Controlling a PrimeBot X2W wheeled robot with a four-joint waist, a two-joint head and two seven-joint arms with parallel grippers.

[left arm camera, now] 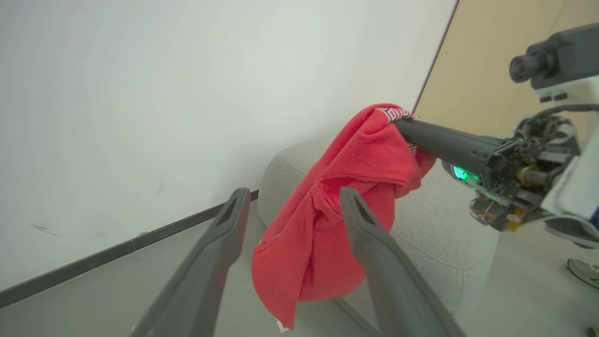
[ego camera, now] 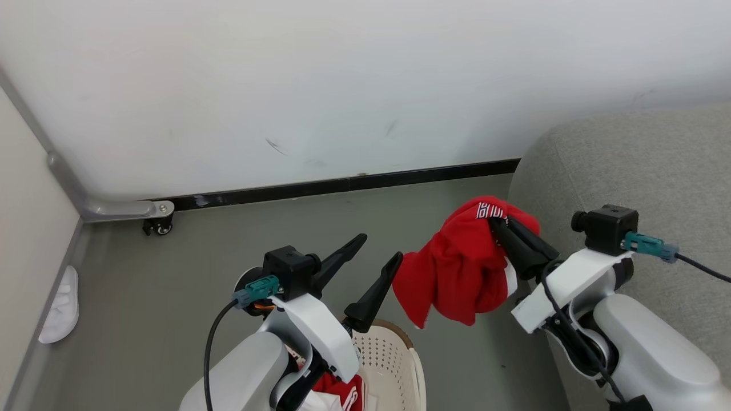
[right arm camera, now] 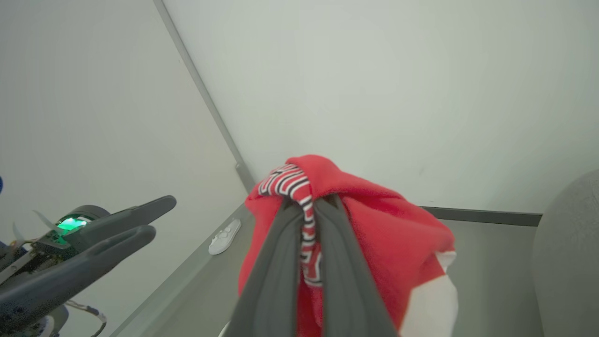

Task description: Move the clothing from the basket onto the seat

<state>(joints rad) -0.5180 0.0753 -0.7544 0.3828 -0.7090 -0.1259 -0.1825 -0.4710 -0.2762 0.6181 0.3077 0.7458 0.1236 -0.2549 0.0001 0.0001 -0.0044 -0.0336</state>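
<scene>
My right gripper (ego camera: 495, 221) is shut on the striped band of a red garment (ego camera: 457, 268), which hangs in the air above the floor, just left of the grey seat (ego camera: 628, 160). The right wrist view has the fingers (right arm camera: 281, 252) pinching that striped band (right arm camera: 299, 187), with a white panel low on the garment (right arm camera: 383, 234). My left gripper (ego camera: 380, 246) stands open above the basket (ego camera: 394, 354), empty, one fingertip close to the garment's left edge. More red clothing (ego camera: 342, 391) lies in the basket, mostly hidden by my left arm. From the left wrist, the garment (left arm camera: 318, 234) hangs beyond the open left gripper (left arm camera: 295, 192).
A white wall with a dark baseboard (ego camera: 342, 185) runs behind. A white slipper (ego camera: 60, 308) lies on the floor at the far left beside a partition with a caster wheel (ego camera: 160, 225). A shoe (left arm camera: 585, 271) shows on the floor past the seat (left arm camera: 435, 234).
</scene>
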